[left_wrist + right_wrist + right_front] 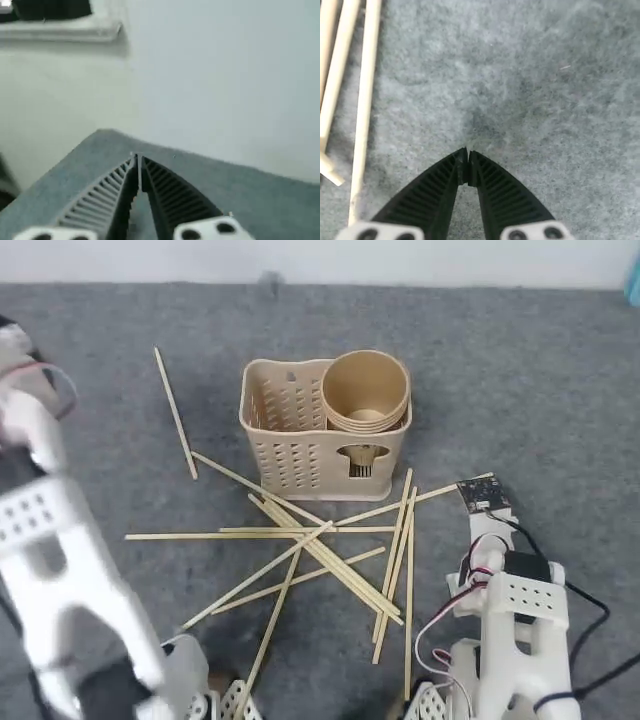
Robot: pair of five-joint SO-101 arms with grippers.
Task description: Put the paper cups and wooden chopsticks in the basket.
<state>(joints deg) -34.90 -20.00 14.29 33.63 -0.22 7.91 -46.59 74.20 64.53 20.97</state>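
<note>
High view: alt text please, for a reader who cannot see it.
A beige slotted basket holding stacked paper cups stands on a grey table, with many wooden chopsticks scattered loose in front of and beside it. The left arm and right arm, both white, sit at the near corners.
</note>
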